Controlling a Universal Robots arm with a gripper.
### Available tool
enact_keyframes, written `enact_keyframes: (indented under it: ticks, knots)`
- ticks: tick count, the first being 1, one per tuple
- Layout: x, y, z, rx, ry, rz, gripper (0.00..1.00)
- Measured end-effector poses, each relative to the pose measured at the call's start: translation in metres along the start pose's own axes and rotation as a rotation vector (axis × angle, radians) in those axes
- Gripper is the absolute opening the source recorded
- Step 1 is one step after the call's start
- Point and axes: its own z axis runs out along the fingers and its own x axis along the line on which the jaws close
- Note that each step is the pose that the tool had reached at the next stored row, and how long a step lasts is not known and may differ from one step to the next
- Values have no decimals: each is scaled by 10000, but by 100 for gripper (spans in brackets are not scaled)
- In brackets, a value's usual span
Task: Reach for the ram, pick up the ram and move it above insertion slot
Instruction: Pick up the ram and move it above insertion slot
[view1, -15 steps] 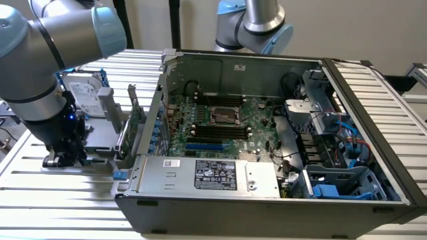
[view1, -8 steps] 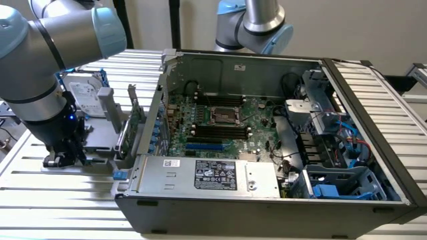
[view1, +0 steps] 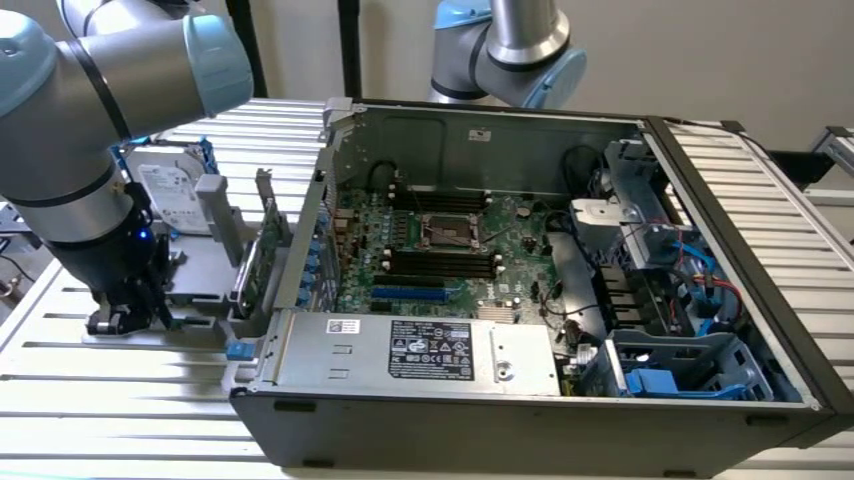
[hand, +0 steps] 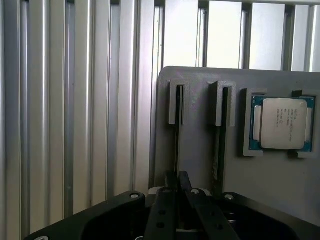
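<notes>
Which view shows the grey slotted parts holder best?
The wrist view: the grey slotted parts holder faces the camera, with its narrow slots and a square silver processor plain. The exterior view catches part of it behind the grey robot arm.

The arm comes in from the upper corner at the exterior view's left, with thick grey links and pale blue joint caps, and bends straight down over the slatted table near its edge on that side. Its black wrist points downward. The gripper hangs low over the table, its two black fingers drawn together, with only a sliver between the tips.
</notes>
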Motion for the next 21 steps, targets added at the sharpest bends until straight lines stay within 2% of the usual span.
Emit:
enact_keyframes:
  ticks: [6, 11, 16, 21]
  knots:
    - [0, 1, -22, -6, 0, 1, 13]
    - [-2, 4, -97, -27, 0, 1, 13]
    - [-5, 9, -245, -67, -2, 2, 13]
    - [-8, 11, -475, -96, -2, -3, 13]
